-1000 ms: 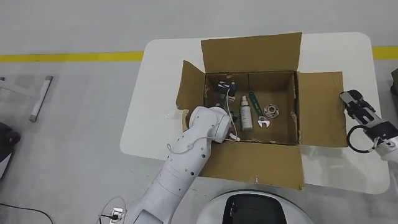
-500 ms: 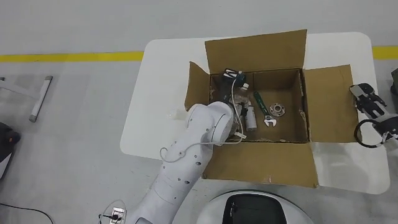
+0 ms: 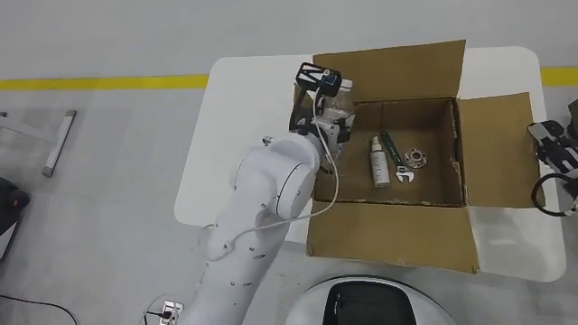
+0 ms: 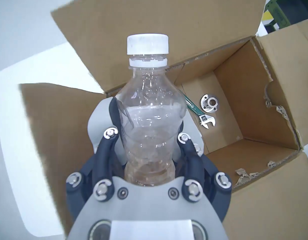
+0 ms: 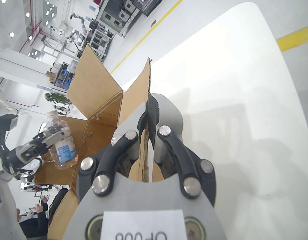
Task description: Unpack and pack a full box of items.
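At the 9 o'clock edge of the one open cardboard box [image 3: 397, 70], above its side wall, the left gripper [image 4: 147, 124] has its fingers clenched around the upper body of one clear plastic bottle [image 4: 149, 101]. In the right wrist view this bottle's long axis is close to vertical, leaning a little, with its white cap on top and its base lowest; in the left wrist view the cap points away from the wrist. All four box flaps are folded outward. Three things lie on the box floor: one white spray bottle [image 3: 379, 162], long axis from 12 to 6 o'clock with the nozzle toward 12; just beside it at 3 o'clock, one green-handled wrench [image 3: 397, 158], running from 11 to 5 o'clock with its open end toward 5; and one round metal flange [image 3: 415, 156] next to the wrench head. At the table's 3 o'clock side the right gripper [image 5: 151, 116] is pinched on the edge of the box's 3 o'clock flap [image 5: 140, 88].
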You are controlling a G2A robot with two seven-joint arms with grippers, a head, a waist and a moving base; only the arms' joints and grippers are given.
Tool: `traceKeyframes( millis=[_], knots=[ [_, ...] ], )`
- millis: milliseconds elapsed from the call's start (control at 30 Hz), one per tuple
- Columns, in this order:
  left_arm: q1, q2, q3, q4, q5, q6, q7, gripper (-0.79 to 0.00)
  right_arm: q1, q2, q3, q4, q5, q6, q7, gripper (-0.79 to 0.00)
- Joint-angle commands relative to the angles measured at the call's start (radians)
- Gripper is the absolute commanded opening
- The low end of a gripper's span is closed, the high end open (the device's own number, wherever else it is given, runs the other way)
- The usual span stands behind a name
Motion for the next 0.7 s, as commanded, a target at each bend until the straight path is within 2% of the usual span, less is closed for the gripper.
traceKeyframes(
  millis=[0,133,300,500,667],
  knots=[
    [0.008,0.003,-0.022,-0.037,0.005,0.003,0.009,-0.742,-0.006,-0.002,0.002,-0.005,0.007,0.001,-0.022,0.000],
    [0.028,0.009,-0.062,-0.096,0.029,0.003,0.012,-0.785,-0.004,-0.005,0.026,-0.020,0.039,-0.005,-0.053,0.000],
    [0.061,0.017,-0.116,-0.193,0.058,0.011,0.006,-0.785,0.009,0.000,0.077,-0.073,-0.045,-0.034,-0.075,0.000],
    [0.096,0.026,-0.182,-0.310,0.101,0.011,-0.013,-0.785,0.018,-0.002,0.088,-0.160,-0.042,-0.033,-0.089,0.000],
    [0.141,0.037,-0.275,-0.356,0.203,0.032,-0.089,-0.785,0.010,0.000,0.085,-0.227,-0.092,-0.043,-0.060,0.000]
  ],
)
